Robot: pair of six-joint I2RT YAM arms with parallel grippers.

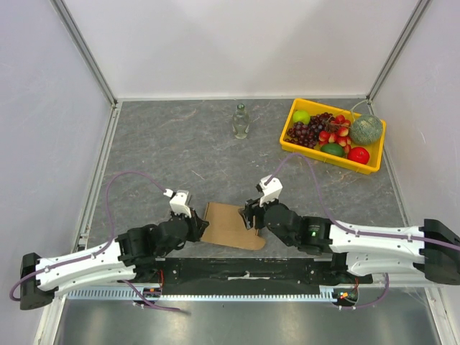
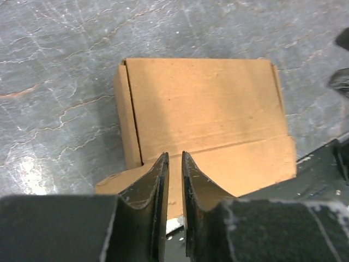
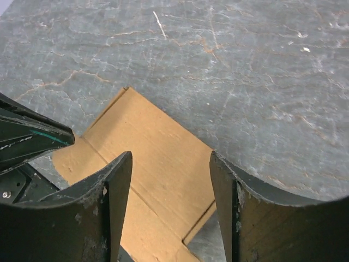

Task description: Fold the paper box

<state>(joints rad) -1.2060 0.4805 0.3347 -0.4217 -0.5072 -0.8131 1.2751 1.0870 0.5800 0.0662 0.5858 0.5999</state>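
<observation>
Late fold; brown cardboard paper box [image 2: 202, 103] has its walls up and lid down. Left gripper [image 2: 174, 155] barely parted, right gripper [image 3: 170, 155] wide (nothing pinched). Next, I'd say: tuck in the front flap.

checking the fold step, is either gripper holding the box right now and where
Nothing looks held. The left gripper is slightly parted above the near edge of the paper box; the right gripper hangs open over it.
</observation>
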